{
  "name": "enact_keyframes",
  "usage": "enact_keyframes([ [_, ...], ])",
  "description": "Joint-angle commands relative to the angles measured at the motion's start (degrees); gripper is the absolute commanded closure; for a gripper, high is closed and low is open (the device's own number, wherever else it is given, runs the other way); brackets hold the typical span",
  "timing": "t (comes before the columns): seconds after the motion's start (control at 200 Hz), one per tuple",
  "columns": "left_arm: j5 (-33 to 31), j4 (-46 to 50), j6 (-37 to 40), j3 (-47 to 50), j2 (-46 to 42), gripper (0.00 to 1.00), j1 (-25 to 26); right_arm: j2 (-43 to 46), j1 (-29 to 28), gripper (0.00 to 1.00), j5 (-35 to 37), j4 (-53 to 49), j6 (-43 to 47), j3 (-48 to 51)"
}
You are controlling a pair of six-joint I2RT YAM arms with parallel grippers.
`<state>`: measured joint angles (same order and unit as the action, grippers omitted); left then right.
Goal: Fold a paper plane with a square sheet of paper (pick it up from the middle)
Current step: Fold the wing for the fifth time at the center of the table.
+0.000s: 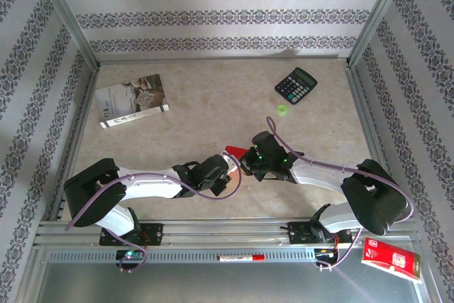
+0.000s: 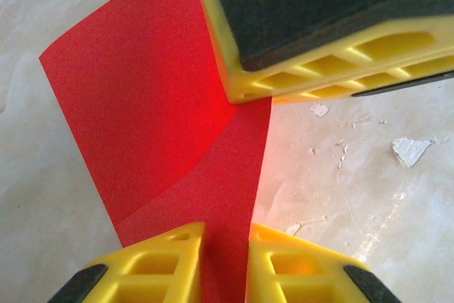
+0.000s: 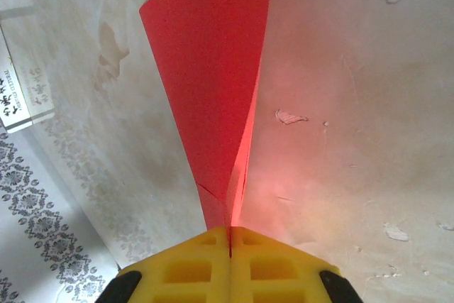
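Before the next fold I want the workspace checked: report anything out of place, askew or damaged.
The glossy red packet lies off the tabletop, on the metal ledge at the near right corner. The tabletop is chipped, showing white patches. The booklet sits askew at far left.

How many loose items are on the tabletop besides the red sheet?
3: printed booklet far left, black calculator far right, small green ring just nearer than it. A red packet lies off it, at the near right corner. Some may be hidden.

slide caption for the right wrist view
Right pincer pinching the folded red paper by its narrow end over the table.
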<state>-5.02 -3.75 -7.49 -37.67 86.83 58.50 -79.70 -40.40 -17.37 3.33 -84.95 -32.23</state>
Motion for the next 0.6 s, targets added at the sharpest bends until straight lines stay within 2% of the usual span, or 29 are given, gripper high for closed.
enact_keyframes([
  [0.0,-0.80,0.76,0.74,-1.73,0.43,0.83,0.74,-0.84,-0.95,1.00,-0.48,0.91,-0.22,-0.20],
  [0.315,-0.23,-0.17,-0.98,-1.41,1.53,0.92,0.74,-1.50,-0.87,0.99,-0.74,1.49,0.04,-0.29],
  [0.495,-0.70,-2.44,-4.74,0.17,0.95,1.00,0.66,0.42,0.88,0.86,-1.09,1.13,1.20,0.57],
  [0.595,-0.35,-4.06,-8.25,1.27,0.28,1.00,0.64,3.41,3.07,0.78,-1.37,-0.97,3.15,0.97],
])
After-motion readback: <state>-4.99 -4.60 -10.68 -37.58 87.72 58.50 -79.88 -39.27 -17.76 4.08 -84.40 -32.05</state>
